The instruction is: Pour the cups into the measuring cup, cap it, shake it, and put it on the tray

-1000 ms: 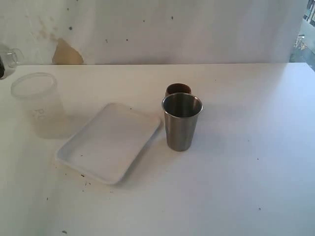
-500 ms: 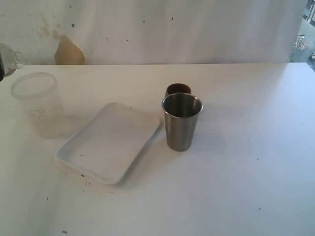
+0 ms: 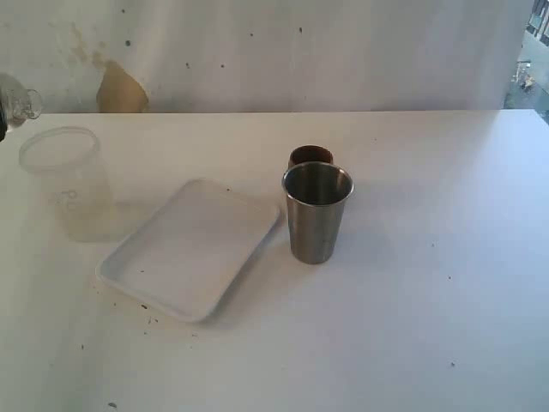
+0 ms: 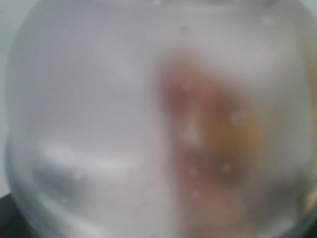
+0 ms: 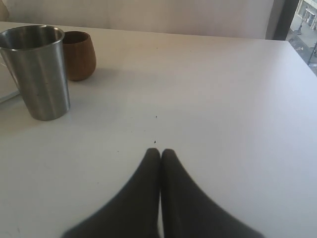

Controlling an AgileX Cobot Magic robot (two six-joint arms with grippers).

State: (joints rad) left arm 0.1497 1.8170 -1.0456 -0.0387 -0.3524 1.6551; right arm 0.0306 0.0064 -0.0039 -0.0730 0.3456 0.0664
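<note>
Broadly, underneath everything: plain white tabletop (image 3: 429, 300), dotted with a few dark flecks. Next in size, lying flat left of centre: flat white rectangular tray with rounded corners and a low rim (image 3: 193, 249), bare inside, likely reserved as the final landing spot. Near its far left corner, just apart: frosted translucent plastic cup (image 3: 73, 184), upright, seemingly there to receive the pour. Off the tray's right edge, near but not touching: tall tapered stainless-steel tumbler (image 3: 316, 215), upright, mouth up; contents not visible. At the far left frame edge, raised off the table and tilted: clear narrow-necked container, filling the left wrist view as a blur. Judged held there by the left gripper (image 3: 3, 123), seen only as a dark sliver; fingers hidden, probably set wide around the container's body, presumably readying it as the pouring vessel. Directly behind the tumbler, touching or not impossible to tell: small round brown wooden cup (image 3: 310, 155), also upright. Finally, over bare table, well apart from the tumbler: right gripper (image 5: 159, 153), fingers pressed together, pinching nothing, seemingly parked clear of the pour.
</note>
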